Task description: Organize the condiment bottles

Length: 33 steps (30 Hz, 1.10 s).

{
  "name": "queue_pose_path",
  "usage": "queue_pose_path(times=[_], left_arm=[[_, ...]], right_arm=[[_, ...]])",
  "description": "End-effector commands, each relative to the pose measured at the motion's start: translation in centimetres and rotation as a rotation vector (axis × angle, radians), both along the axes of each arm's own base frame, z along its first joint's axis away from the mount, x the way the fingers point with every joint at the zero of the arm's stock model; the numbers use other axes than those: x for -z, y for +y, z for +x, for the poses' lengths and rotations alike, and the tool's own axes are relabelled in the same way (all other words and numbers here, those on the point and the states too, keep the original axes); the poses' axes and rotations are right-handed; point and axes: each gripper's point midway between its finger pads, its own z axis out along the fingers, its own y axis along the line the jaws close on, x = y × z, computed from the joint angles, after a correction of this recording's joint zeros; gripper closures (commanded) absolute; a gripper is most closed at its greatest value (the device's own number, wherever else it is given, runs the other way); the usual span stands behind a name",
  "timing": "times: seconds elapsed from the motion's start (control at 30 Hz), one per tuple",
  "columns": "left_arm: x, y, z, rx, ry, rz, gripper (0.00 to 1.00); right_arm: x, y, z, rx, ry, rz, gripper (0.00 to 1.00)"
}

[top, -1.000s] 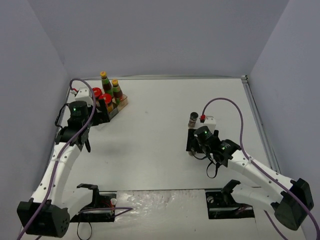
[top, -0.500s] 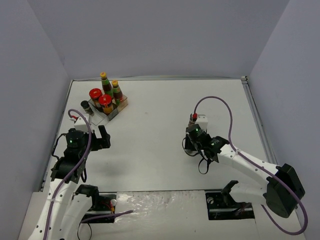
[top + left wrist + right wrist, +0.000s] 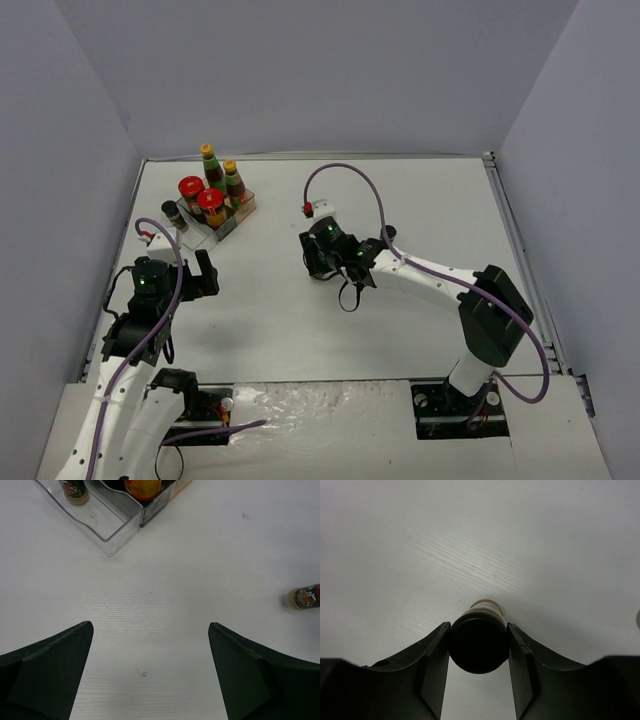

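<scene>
Spice jar [image 3: 478, 650] pinched by right hand [image 3: 478, 630].

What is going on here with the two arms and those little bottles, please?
The right gripper is shut on a black-capped spice jar near the middle of the table. The left gripper hangs open and empty, facing the stepped rack, which holds two yellow-capped bottles, two red-lidded jars and a second spice jar. Another small jar stands upright on the table, outside the rack.
</scene>
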Motion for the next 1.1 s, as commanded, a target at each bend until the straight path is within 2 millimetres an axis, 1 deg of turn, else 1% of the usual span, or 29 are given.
queue_pose_path(times=[0.0, 0.1, 0.2, 0.3, 0.37, 0.43, 0.5, 0.57, 0.63, 0.73, 0.77, 0.83, 0.87, 0.93, 1.0, 1.07], left_arm=[[-2.2, 0.1, 0.9, 0.006, -0.06, 0.02, 0.03], [-2.0, -0.1, 1.2, 0.017, -0.047, 0.022, 0.03], [-1.7, -0.8, 1.3, 0.049, -0.043, 0.006, 0.03], [-1.8, -1.9, 1.5, 0.093, -0.04, -0.019, 0.03], [-2.0, -2.7, 1.8, 0.12, -0.041, -0.032, 0.03], [-2.5, -3.7, 2.2, 0.153, -0.043, -0.046, 0.03], [-3.3, -4.5, 2.8, 0.175, -0.059, -0.056, 0.03], [-3.6, -5.4, 3.3, 0.188, -0.057, -0.066, 0.03], [-4.3, -6.9, 3.9, 0.216, -0.074, -0.069, 0.03], [-4.7, -9.3, 4.8, 0.253, -0.085, -0.058, 0.03], [-4.7, -10.2, 5.1, 0.262, -0.083, -0.044, 0.03], [-4.9, -11.6, 5.6, 0.277, -0.082, -0.028, 0.03], [-5.1, -12.4, 6.0, 0.286, -0.086, -0.023, 0.03], [-5.4, -14.1, 6.9, 0.298, -0.098, -0.012, 0.03], [-5.7, -15.5, 7.9, 0.301, -0.107, -0.01, 0.03], [-5.7, -16.7, 8.9, 0.308, -0.105, -0.007, 0.03]], right_arm=[[-2.5, 4.4, 2.1, -0.137, -0.096, 0.037, 1.0], [-1.6, 5.8, 2.7, -0.181, -0.092, 0.016, 0.98], [-0.2, 6.3, 2.9, -0.198, -0.073, -0.008, 0.94], [0.4, 6.5, 2.9, -0.21, -0.064, -0.015, 0.84], [0.6, 6.5, 2.9, -0.214, -0.06, -0.018, 0.72], [0.0, 6.4, 2.8, -0.217, -0.067, -0.011, 0.61], [-1.0, 6.1, 2.7, -0.21, -0.08, -0.003, 0.5], [-2.8, 5.6, 2.3, -0.21, -0.105, 0.015, 0.36], [-4.0, 4.8, 1.8, -0.203, -0.119, 0.019, 0.19], [-7.8, 2.6, 0.8, -0.169, -0.181, 0.06, 0.02], [-7.9, 1.9, 0.5, -0.153, -0.184, 0.054, 0.01], [-9.7, -0.2, -0.6, -0.12, -0.205, 0.063, 0.0], [-10.2, -1.3, -1.0, -0.093, -0.215, 0.062, 0.0], [-11.3, -4.5, -1.9, -0.007, -0.246, 0.054, 0.0], [-11.7, -7.3, -3.0, 0.059, -0.258, 0.049, 0.0], [-12.1, -10.6, -3.7, 0.157, -0.285, 0.044, 0.0]])
